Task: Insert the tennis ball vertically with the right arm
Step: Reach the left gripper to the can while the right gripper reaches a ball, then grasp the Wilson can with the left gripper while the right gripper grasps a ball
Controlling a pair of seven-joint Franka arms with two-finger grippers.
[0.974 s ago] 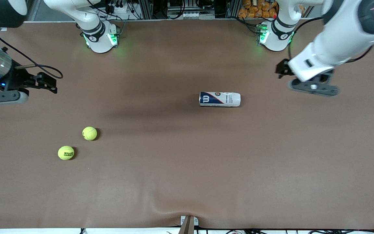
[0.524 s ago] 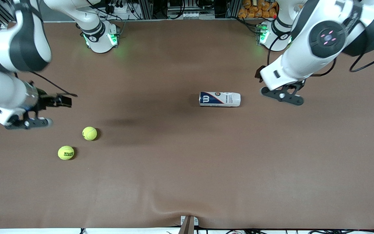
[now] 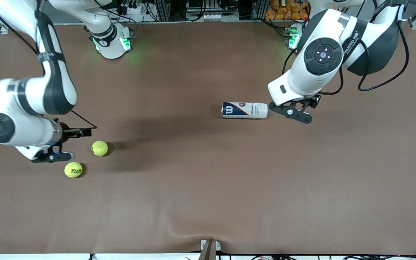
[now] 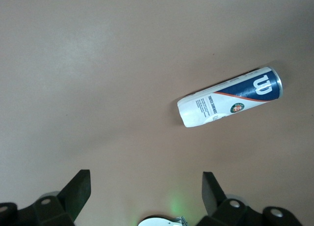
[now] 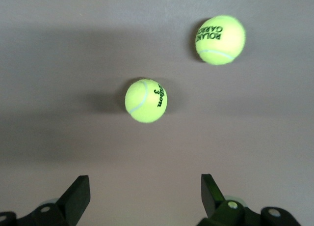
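Observation:
Two yellow tennis balls lie toward the right arm's end of the table. One tennis ball (image 3: 99,148) (image 5: 145,100) carries a "3". The other, printed tennis ball (image 3: 73,169) (image 5: 220,40) lies nearer the front camera. My right gripper (image 3: 53,157) (image 5: 144,192) hangs open over bare cloth beside both balls, with nothing between its fingers. A white and blue ball can (image 3: 244,110) (image 4: 229,97) lies on its side near the table's middle. My left gripper (image 3: 291,112) (image 4: 144,189) hovers open and empty just off the can's white end.
Brown cloth (image 3: 208,187) covers the whole table. Both arm bases (image 3: 112,41) (image 3: 303,39) stand along the table's back edge with green lights. A small bracket (image 3: 209,247) sits at the front edge.
Both arms swung in over the table. The right gripper came down beside the two balls. The left gripper moved to the can's white end. Balls and can stayed put.

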